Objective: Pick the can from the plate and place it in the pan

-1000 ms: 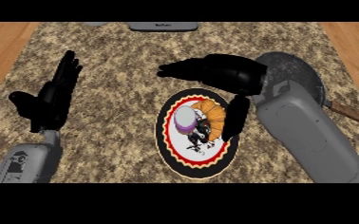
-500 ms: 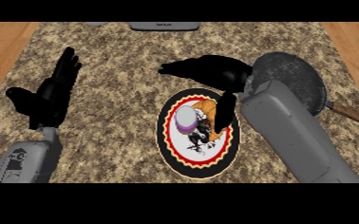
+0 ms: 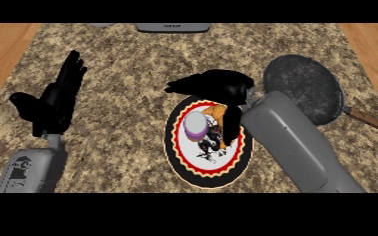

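Observation:
A round plate (image 3: 214, 172) with a red and black rim lies at the counter's centre. On it rests a small can (image 3: 197, 127) with a purple side and pale top, on the plate's left half. My right hand (image 3: 218, 84) hovers over the plate's far edge, open, fingers stretched to the left and the thumb reaching down just right of the can. Nothing is held in it. The dark round pan (image 3: 306, 87) sits to the right of the plate, its handle pointing right. My left hand (image 3: 55, 102) rests open at the left, fingers up.
A grey appliance edge (image 3: 171, 28) shows at the counter's far side. Wooden strips (image 3: 15, 45) border the speckled counter on both sides. My right forearm (image 3: 295, 145) crosses between plate and pan.
My right forearm has swung left, uncovering more of the pan. The right hand has come slightly nearer over the plate's far edge. The left hand has stayed still.

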Controlling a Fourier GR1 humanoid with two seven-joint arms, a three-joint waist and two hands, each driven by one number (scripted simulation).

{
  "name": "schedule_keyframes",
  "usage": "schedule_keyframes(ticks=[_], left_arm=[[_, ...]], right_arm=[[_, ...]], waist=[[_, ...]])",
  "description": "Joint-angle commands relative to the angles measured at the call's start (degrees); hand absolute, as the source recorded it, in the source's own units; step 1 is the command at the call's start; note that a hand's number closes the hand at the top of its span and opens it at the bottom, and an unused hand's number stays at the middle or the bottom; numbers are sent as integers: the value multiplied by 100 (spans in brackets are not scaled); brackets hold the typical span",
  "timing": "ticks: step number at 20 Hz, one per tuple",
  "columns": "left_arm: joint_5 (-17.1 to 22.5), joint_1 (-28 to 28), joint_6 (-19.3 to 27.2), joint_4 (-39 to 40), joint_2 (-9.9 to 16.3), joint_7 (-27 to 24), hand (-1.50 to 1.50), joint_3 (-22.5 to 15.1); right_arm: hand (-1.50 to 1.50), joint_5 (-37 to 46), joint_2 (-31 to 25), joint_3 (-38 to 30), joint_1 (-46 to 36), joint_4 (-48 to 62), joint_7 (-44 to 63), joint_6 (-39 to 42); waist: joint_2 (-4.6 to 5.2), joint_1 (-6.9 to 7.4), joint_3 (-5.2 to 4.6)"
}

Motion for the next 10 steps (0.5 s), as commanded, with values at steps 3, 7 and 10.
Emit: schedule_keyframes(ticks=[3, 7, 10], left_arm=[[-185, -99, 92, -287, -145, 410, 0, -102], [-95, 126, -41, -87, -229, -79, 0, -2], [-264, -110, 60, -50, -225, 176, 0, -62]], right_arm=[[-150, 707, 259, 51, -137, 702, -567, -323], [-150, 1073, 468, 284, -109, 346, 115, -148], [-150, 1570, 370, 612, 86, 584, -196, -506]], waist=[[4, 21, 1], [-4, -2, -1], [2, 2, 1]])
